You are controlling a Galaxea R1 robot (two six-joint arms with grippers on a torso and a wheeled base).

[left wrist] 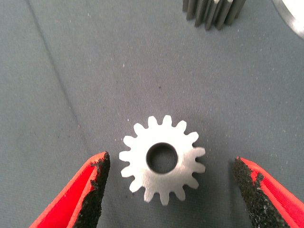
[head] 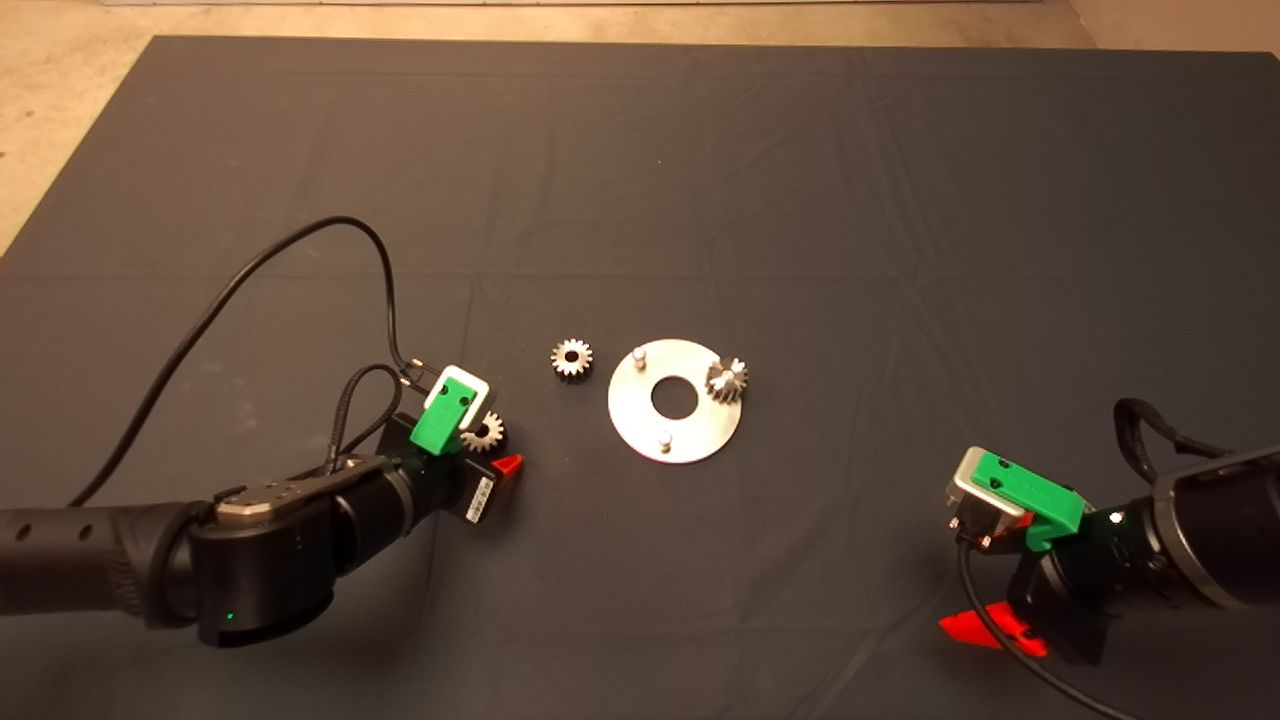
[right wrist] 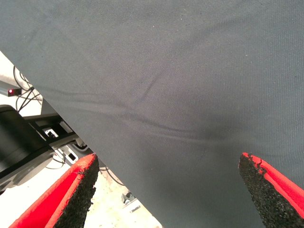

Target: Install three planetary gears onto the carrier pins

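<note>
Left gripper [left wrist: 168, 190] is spread wide, pads either side of a small silvery steel spur gear [left wrist: 162, 159] lying flat on the dark mat [head: 640, 180], left of the shiny round carrier disc [head: 640, 425]. One gear [head: 728, 379] is already on a pin, another [head: 572, 357] lies loose beside the disc, and two studs [head: 640, 353] are bare. The gear looks rigid, dense and slick, so I'd pinch across opposite tooth tips, keeping it level; right gripper [right wrist: 168, 190] is parked open at the lower right.

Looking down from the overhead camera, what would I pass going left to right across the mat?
Green left gripper above a small steel gear → second silvery toothed gear → shiny round metal disc → gear leaning on it → right gripper.
</note>
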